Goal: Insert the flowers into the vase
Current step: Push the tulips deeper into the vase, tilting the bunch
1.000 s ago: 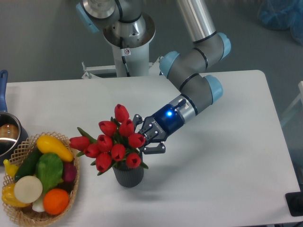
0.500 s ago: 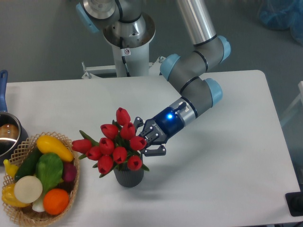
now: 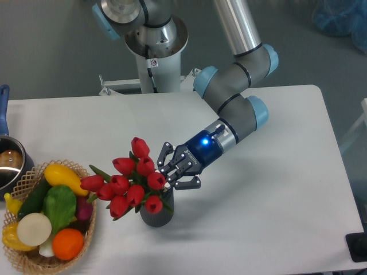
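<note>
The flowers (image 3: 127, 182), a bunch of red tulip buds with green leaves, stand with their stems in the vase (image 3: 156, 215) and lean left over its rim. The vase is small, dark grey and ribbed, and it stands upright on the white table near the front; the buds cover most of its mouth. My gripper (image 3: 168, 173) reaches in from the right, just above and right of the vase. Its fingers (image 3: 166, 153) are spread apart beside the bunch, open, with nothing clamped between them.
A woven wicker basket (image 3: 23, 260) of colourful vegetables sits at the front left, close to the leftmost buds. A metal pot (image 3: 8, 164) with a blue handle is at the left edge. The robot base (image 3: 153, 51) stands behind the table.
The fingers have spread open and let go of the flowers. The bunch has sunk a little and tipped left in the vase.
</note>
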